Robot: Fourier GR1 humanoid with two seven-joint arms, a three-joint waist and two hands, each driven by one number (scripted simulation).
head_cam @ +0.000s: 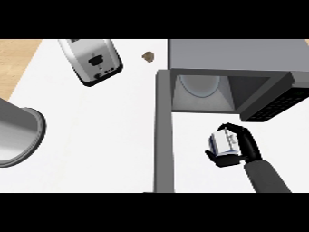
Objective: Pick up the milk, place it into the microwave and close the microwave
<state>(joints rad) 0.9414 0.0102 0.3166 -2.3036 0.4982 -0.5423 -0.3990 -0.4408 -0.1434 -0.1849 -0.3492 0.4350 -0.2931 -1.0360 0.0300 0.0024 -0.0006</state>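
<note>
Your right hand [237, 147] is curled round the milk [222, 142], a small white carton with a blue mark on its side; the fingers wrap over its far side and the thumb sits under its near side, so the carton is clamped in the hand and lifted off the white counter [89, 136]. Only part of the carton shows between the fingers.

Just ahead of the hand, the microwave [240, 54] stands with its cavity open toward you. Inside, beyond your fingertips and a little to their left, you can see the round glass turntable [198, 85] on the cavity floor. The milk is outside the cavity, in front of its opening. The microwave door [163, 136] is swung wide open and runs as a long grey bar just to the left of your hand, from the cavity's left edge back toward you. The dark control panel [277, 102] lies ahead and to the right of the hand.

Far to the left of the hand, past the door, a silver toaster [91, 61] rests on the counter, and a large grey metal pot [9, 131] lies at the left edge. A small brown object [147, 56] sits between the toaster and the microwave.

Your left hand shows nowhere in the head view.
</note>
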